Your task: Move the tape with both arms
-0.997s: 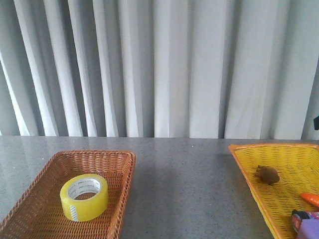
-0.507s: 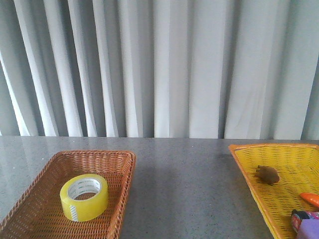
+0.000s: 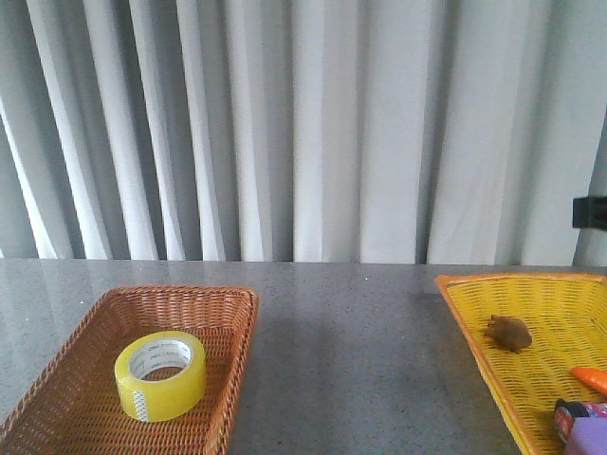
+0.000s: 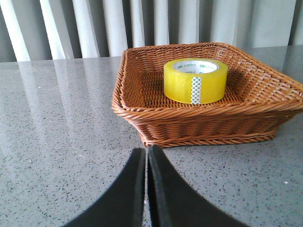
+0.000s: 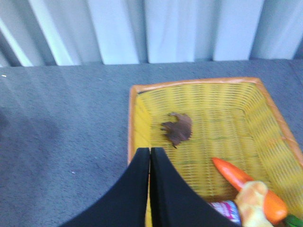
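Observation:
The yellow tape (image 3: 160, 375) lies flat in the brown wicker basket (image 3: 57, 379) at the front left of the table. It also shows in the left wrist view (image 4: 195, 80), inside the basket (image 4: 142, 118). My left gripper (image 4: 146, 150) is shut and empty, low over the table, short of the basket's near rim. My right gripper (image 5: 150, 150) is shut and empty above the near edge of the yellow basket (image 5: 137, 113). In the front view only a black bit of the right arm (image 3: 590, 212) shows at the right edge.
The yellow basket (image 3: 474, 313) at the right holds a small brown lump (image 3: 510, 332), an orange carrot-like toy (image 5: 241, 182) and a purple packet (image 3: 583, 427). Grey speckled table (image 3: 351, 360) lies between the baskets. White curtain (image 3: 303, 123) hangs behind.
A black part of the right arm has come into the front view at the right edge, higher than a second ago. The tape and baskets have not moved.

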Available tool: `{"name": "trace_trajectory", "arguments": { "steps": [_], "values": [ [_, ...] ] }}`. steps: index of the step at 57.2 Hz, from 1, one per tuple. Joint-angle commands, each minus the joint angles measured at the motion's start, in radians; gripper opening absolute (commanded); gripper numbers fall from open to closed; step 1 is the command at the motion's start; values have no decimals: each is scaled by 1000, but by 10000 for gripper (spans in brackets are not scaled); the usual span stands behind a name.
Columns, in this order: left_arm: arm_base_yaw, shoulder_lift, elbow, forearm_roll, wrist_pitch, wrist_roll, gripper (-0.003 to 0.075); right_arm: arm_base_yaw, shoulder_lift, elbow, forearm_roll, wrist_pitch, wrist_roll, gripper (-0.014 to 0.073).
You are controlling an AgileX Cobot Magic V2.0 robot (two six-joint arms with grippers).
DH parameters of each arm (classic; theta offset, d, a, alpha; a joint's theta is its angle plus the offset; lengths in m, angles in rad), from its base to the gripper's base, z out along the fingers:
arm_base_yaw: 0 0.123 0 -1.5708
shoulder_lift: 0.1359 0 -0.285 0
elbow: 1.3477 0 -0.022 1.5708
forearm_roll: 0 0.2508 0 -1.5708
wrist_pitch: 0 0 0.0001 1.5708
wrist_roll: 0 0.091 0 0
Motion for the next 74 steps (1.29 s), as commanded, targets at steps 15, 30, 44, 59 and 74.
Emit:
{"name": "trace_trajectory", "arguments": {
  "steps": [15,30,44,59,74],
  "values": [
    [2,-17,-8,-3,-66,-8,-6,15,-386,510,-16,-400,20,-7],
    [2,-17,-8,-3,-66,-8,-6,15,-634,842,-15,-475,22,-7],
    [2,-17,-8,-3,-66,-8,-6,15,-880,1130,-9,-643,22,-7],
    [2,-17,-8,-3,-66,-8,-6,14,-1031,1318,-4,-669,22,-7],
    [2,-17,-8,-3,-66,-8,-6,11,-1179,1390,-7,-640,18,-7]
  ]
}}
